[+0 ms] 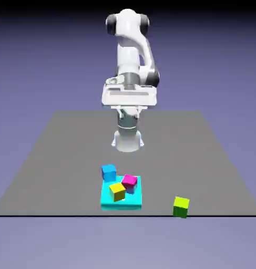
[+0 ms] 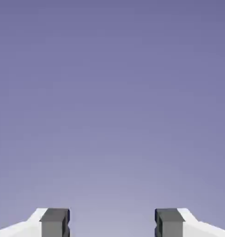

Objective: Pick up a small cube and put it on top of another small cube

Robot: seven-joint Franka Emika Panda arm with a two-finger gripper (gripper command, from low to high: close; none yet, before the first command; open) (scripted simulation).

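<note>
Task state, from largest thing to smallest. The dark grey, flat surface (image 1: pixel 72 157) spreads out before the white, jointed robot arm (image 1: pixel 128 55), which is folded up near its base, well apart from the small cubes. Its grey-tipped pincer (image 2: pixel 112 223) is spread wide, with nothing between the tips; the hand view shows only plain backdrop beyond them. The large, flat cyan block (image 1: pixel 122 206) lies near the surface's front edge. A small yellow cube (image 1: pixel 117 192) and a small magenta cube (image 1: pixel 129 182) appear on it, close together; a small blue cube (image 1: pixel 109 173) is by its far corner, on the exterior view's left (whether they touch, I cannot tell from where I stand). The cube to be moved, small and lime-green with darker green sides (image 1: pixel 181 206), is apart from the others at the front edge, toward the exterior view's right. Done: nothing of the pick or the stack, as I judge it. Left: the reach, the grasp, the lift, the carry and the setting down on another small cube; which one is meant remains uncertain.
</note>
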